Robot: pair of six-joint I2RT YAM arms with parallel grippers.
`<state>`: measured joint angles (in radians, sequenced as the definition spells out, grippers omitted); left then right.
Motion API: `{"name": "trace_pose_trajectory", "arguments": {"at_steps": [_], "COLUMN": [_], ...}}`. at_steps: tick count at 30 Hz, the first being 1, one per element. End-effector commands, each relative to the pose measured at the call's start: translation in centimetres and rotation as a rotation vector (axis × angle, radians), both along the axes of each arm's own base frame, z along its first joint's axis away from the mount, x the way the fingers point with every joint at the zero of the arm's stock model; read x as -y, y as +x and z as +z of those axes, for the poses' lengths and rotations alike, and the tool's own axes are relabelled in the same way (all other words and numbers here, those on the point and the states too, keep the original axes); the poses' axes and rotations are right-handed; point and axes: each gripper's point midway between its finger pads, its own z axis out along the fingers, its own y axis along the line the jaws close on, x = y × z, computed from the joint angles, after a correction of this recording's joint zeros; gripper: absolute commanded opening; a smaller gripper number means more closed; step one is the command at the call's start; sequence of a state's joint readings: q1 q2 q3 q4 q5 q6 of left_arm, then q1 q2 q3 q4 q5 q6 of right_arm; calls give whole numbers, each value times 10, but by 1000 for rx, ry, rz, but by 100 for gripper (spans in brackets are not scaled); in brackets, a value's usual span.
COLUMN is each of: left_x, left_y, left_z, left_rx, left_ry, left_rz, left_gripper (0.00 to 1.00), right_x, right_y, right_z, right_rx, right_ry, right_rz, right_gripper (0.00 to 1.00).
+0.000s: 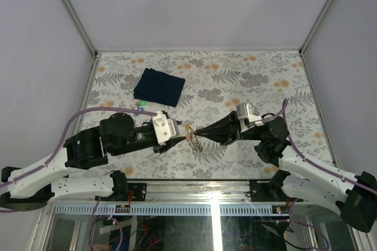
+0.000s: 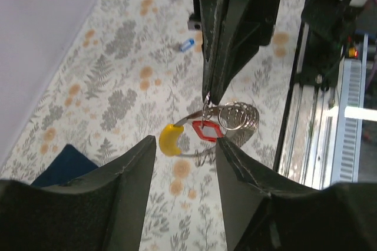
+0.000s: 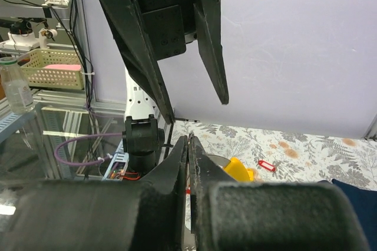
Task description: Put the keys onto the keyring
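Keyring (image 2: 238, 122) pinched by closed right end effector (image 2: 208, 93); left end effector (image 2: 185, 146) wide open.

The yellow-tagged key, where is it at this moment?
In the left wrist view, the yellow-tagged key sits between the left gripper's fingers, beside a red-tagged key and next to the keyring that the right gripper pinches.

A tabletop covered in white cloth printed with grey fern leaves and orange blossoms (image 1: 247, 80) sits boxed in by plain pale lilac wall panels (image 1: 194, 3), joined at the corners by slim silver metal posts (image 1: 72, 9). A slotted white cable duct (image 1: 177, 210) runs along the near edge. Outside the enclosure, a pale yellow-green plastic basket (image 3: 53, 69) and a clear glass bottle (image 3: 13, 89) stand side by side in soft, even light.
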<state>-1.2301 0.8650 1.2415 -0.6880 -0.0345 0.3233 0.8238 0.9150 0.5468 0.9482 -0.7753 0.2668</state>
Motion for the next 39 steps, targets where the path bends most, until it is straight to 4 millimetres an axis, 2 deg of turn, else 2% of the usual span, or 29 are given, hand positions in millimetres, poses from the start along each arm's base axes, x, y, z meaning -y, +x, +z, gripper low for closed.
{"name": "trace_pose_trajectory", "arguments": {"at_steps": [1,3,6,8,13,21,25,27,31,35,39], "left_x": [8,9,16,22,30,30,27,26,29,32,33], "left_y": [2,-2,-13,-18,-26,-25,-24,-24,-26,-27,-29], "left_z": [68,71,69,62,53,52,53,55,53,48,48], "left_rx": [86,94,86,73,46,42,43,44,38,29,26], "left_ry": [-364,-393,-378,-341,-283,-263,-263,-269,-259,-235,-229], "left_rz": [12,-13,-83,-121,-182,-178,-165,-166,-181,-192,-207], "left_gripper": [48,48,34,30,30,30,39,40,27,26,20], "right_x": [10,10,11,13,17,21,23,24,24,25,27], "right_y": [-8,-10,-14,-17,-23,-27,-30,-31,-32,-33,-35], "right_z": [50,53,57,59,66,71,73,74,75,76,77], "right_rx": [68,71,80,88,108,125,135,140,144,148,151], "right_ry": [133,142,148,152,169,179,183,183,185,188,189], "right_rz": [-4,8,23,30,41,49,49,51,54,58,60], "right_gripper": [0,0,0,0,0,0,0,0,0,0,0]}}
